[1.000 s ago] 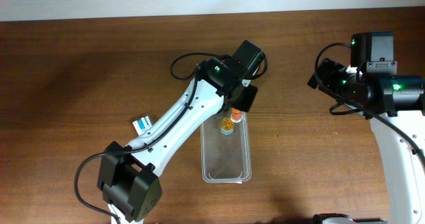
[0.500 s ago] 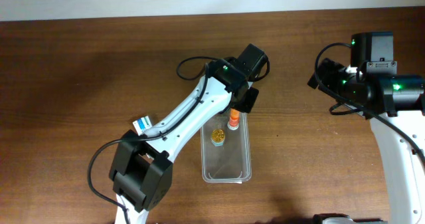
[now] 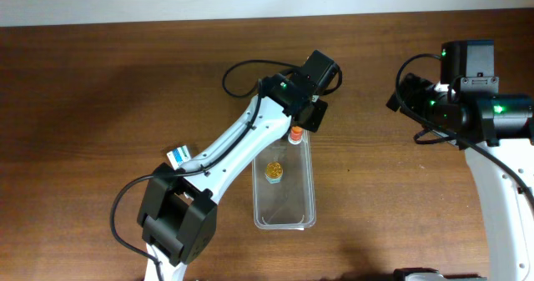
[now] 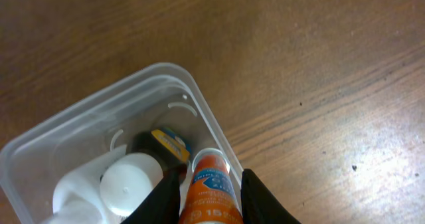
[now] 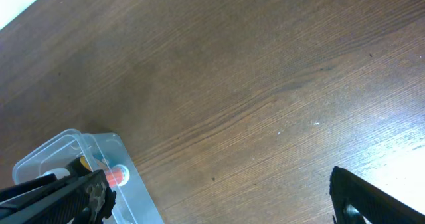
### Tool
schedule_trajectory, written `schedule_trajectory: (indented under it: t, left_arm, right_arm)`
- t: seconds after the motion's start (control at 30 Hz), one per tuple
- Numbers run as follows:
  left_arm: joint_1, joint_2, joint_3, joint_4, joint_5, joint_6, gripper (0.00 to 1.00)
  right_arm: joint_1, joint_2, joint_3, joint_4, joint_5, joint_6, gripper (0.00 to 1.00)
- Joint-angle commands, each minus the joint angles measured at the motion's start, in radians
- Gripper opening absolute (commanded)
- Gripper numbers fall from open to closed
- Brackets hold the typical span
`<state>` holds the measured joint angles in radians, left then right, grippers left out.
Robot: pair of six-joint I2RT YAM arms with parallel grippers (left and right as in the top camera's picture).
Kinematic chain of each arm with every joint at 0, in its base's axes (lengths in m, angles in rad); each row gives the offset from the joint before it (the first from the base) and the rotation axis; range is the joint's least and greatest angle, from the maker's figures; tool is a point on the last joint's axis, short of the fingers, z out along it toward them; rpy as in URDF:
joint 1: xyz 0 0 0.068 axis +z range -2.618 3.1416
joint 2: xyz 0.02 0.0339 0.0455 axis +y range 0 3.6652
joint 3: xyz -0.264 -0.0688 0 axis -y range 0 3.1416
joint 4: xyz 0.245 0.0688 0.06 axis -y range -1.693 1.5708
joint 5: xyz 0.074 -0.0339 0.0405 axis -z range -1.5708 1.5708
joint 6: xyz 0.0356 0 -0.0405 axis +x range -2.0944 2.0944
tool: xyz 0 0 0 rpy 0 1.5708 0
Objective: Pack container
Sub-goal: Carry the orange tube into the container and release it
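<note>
The left gripper (image 4: 211, 182) is being used to grasp an orange tube (image 4: 211, 197) at the far corner of the container (image 4: 199, 108), which is lying mid-table. A white bottle (image 4: 129, 184) and a dark jar (image 4: 166, 144) are being crowded beside it. If released here, the tube could be caught on the rim and tipped out. The right gripper is open and empty.

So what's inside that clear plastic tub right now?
A gold-topped jar, an orange tube held by the left gripper, and a white-capped bottle. The arm covers the far end of the tub overhead.
</note>
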<state>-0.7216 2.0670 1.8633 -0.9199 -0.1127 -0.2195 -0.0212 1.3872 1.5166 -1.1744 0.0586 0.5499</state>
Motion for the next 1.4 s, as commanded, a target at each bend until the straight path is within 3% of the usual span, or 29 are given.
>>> schedule_trajectory:
  t: [0.0,0.07,0.17,0.37,0.7,0.93,1.37]
  left_arm:
    - [0.002,-0.004,-0.001,0.013,-0.038,0.019,0.12]
    - [0.002,-0.004,-0.004,0.013,-0.046,0.019,0.13]
    - [0.002,-0.004,-0.014,0.013,-0.046,0.019,0.24]
    - [0.002,-0.004,-0.017,0.012,-0.046,0.019,0.33]
    - [0.002,-0.004,-0.017,0.012,-0.046,0.019,0.35]
    - [0.002,-0.008,-0.01,0.01,-0.053,0.019,0.45]
    - [0.002,-0.179,0.166,-0.165,-0.05,0.019,0.63]
  right_arm:
    - [-0.006,-0.006,0.011,0.003,-0.002,0.006,0.98]
    - [-0.006,-0.006,0.011,0.003,-0.002,0.006,0.98]
    - [-0.006,-0.006,0.011,0.003,-0.002,0.006,0.98]
    - [-0.006,-0.006,0.011,0.003,-0.002,0.006,0.98]
    - [-0.006,-0.006,0.011,0.003,-0.002,0.006,0.98]
    - [-0.006,-0.006,0.011,0.003,-0.002,0.006,0.98]
    - [-0.006,-0.006,0.011,0.003,-0.002,0.006,0.98]
